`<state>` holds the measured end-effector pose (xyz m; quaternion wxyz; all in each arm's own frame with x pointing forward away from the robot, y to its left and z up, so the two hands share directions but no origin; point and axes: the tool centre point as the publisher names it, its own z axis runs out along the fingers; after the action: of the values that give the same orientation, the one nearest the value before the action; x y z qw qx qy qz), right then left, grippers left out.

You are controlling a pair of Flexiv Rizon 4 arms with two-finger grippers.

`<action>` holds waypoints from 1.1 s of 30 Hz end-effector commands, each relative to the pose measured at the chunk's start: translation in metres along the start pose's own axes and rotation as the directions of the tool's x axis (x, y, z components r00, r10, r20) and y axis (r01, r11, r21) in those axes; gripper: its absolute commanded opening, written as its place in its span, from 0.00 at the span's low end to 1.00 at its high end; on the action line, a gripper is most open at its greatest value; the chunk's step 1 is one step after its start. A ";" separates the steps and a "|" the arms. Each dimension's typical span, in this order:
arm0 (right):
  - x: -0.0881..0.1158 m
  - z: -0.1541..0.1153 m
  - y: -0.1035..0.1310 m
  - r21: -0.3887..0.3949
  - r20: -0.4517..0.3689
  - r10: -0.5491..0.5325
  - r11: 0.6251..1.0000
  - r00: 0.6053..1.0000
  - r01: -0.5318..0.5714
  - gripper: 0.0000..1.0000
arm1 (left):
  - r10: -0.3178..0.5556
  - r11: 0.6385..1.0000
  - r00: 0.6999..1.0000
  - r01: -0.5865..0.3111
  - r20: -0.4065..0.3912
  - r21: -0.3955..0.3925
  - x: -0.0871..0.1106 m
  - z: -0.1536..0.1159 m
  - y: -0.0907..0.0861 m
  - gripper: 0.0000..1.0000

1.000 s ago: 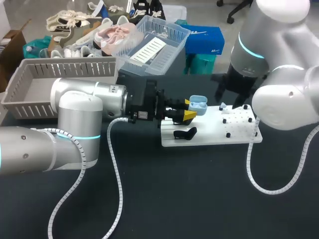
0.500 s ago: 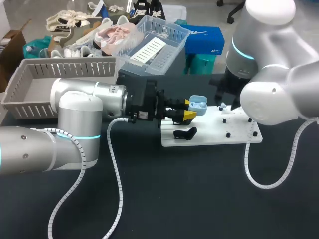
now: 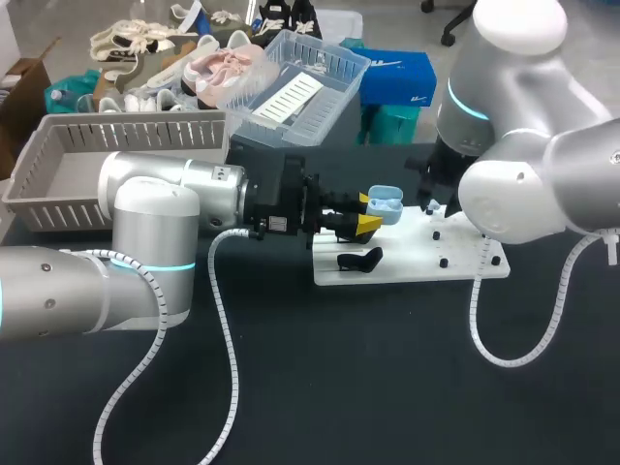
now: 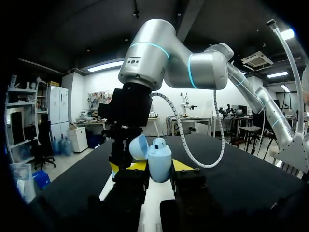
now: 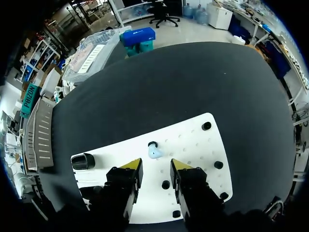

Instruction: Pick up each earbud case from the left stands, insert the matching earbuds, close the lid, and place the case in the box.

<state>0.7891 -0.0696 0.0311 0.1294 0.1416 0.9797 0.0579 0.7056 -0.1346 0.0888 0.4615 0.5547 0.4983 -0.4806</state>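
Our left end effector (image 4: 160, 167) is clamped on the blue case (image 4: 159, 162), which has its lid open and is held above the white board (image 5: 193, 145). Our right end effector (image 5: 155, 166) hangs over the board, fingers apart with nothing between them. A pale earbud (image 5: 154, 153) lies on the board just ahead of them. A black case (image 5: 83, 161) sits at the board's left end. The board lies on the dark surface (image 3: 339, 387).

No text, number or sign could be read on the desk (image 3: 339, 387). A small white sticker (image 3: 276, 225) on the wrist of the left arm (image 3: 174, 194) carried dark print too fine to make out. The pale blue earbud case (image 4: 159, 162) in the left hand (image 4: 157, 166) bore no legible marking.
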 end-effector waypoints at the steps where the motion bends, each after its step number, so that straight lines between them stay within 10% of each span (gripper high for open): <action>1: -0.003 0.004 0.002 0.000 -0.005 -0.002 1.000 1.000 0.002 0.33 | 0.001 1.000 1.000 -0.001 0.001 -0.002 0.000 0.000 -0.001 0.00; 33: -0.007 0.008 0.003 0.000 -0.020 -0.003 1.000 1.000 0.003 0.00 | 0.001 1.000 1.000 -0.001 0.001 -0.002 0.000 0.000 -0.001 0.00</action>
<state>0.7952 -0.0682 0.0249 0.1229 0.1404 0.9806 0.0596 0.7056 -0.1346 0.0888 0.4615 0.5547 0.4983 -0.4806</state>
